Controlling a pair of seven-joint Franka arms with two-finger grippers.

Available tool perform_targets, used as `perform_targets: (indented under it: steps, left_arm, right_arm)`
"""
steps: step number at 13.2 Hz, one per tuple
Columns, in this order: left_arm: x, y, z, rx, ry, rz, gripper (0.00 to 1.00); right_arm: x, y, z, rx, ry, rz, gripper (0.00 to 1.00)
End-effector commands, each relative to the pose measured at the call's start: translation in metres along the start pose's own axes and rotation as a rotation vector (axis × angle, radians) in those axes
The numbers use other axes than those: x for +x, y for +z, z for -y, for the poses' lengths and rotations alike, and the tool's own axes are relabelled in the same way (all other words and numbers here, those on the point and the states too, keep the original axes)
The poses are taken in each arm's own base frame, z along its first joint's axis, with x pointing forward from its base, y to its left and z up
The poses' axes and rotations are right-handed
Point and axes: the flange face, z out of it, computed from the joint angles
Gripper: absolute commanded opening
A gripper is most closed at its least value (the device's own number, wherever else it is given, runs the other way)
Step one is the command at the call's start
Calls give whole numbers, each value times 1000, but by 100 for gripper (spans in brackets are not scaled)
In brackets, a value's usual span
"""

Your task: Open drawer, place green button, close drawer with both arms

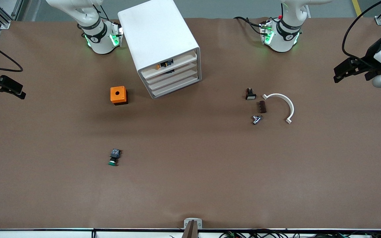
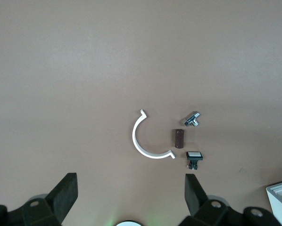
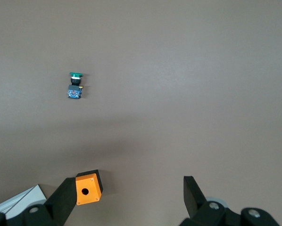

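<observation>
The button point(image 1: 114, 157), with a black body and green cap, lies on the brown table nearer the front camera than the orange box; it also shows in the right wrist view point(image 3: 75, 85). The white drawer cabinet point(image 1: 164, 49) stands near the robots' bases, and its drawers look pushed in. Small parts show in its top slot. My right gripper point(image 1: 12, 90) is open and empty, up over the table edge at the right arm's end; its fingers point(image 3: 193, 193) stand wide apart. My left gripper point(image 1: 344, 71) is open and empty over the left arm's end, with its fingers point(image 2: 65, 193) also wide apart.
An orange box with a hole point(image 1: 118, 95) sits beside the cabinet. Toward the left arm's end lie a black switch with a white face point(image 1: 250, 94), a brown piece point(image 1: 262, 106), a small metal part point(image 1: 256, 119) and a white arc point(image 1: 281, 105).
</observation>
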Motion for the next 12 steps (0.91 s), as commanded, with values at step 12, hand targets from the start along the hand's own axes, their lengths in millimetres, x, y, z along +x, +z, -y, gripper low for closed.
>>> perform_targets:
  steps: [12]
  left_arm:
    - [78,141,-88,26,-72,239,100]
  right_arm:
    - [14,56,54,-3,19,13,100]
